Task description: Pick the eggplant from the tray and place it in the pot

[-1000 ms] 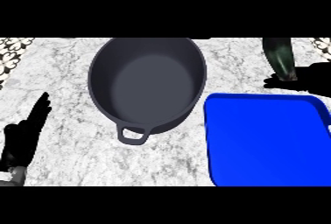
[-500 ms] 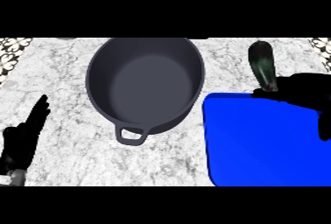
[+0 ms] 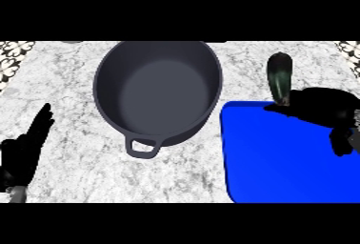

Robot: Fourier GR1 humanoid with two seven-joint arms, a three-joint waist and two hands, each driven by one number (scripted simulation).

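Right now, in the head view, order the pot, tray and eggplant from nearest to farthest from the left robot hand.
From the left robot hand, resting at lower left:
1. pot, centre, its handle on the near side.
2. tray, lower right.
3. eggplant, upper right, beyond the tray.

Pot [image 3: 158, 90] matt metal; tray [image 3: 281, 162] smooth plastic; ctr [image 3: 70, 95] marble.

Grey-white marbled desk [image 3: 70, 143] fills the view; black-and-white patterned tiles [image 3: 14, 53] show at its far left and right corners.
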